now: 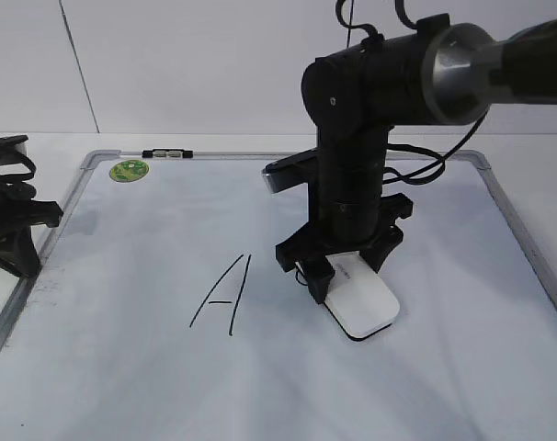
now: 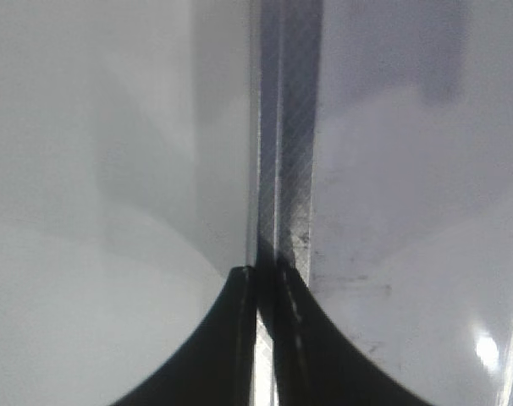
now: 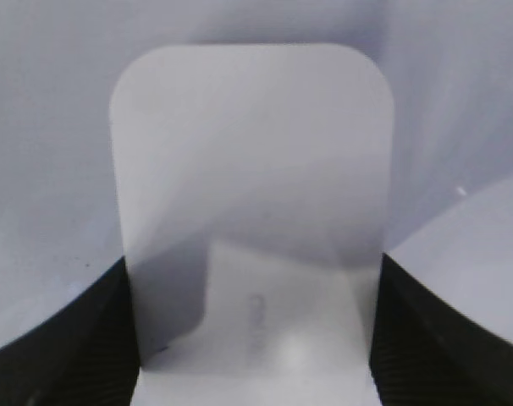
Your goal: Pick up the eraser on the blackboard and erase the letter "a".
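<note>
Eraser (image 1: 363, 301) lay flat on the board (image 1: 122, 367), right of the capital A (image 1: 221, 296); no lowercase "a" was visible. Right gripper (image 3: 252, 338) straddled its far end, fingers (image 3: 62, 338) pressed on both long sides, apparently clamped. Looked like light rigid plastic with smooth sides, so probably slippery: grip mid-length, across the width. Left gripper (image 2: 263, 338) was closed, empty, over the board frame (image 2: 286, 169).
</note>
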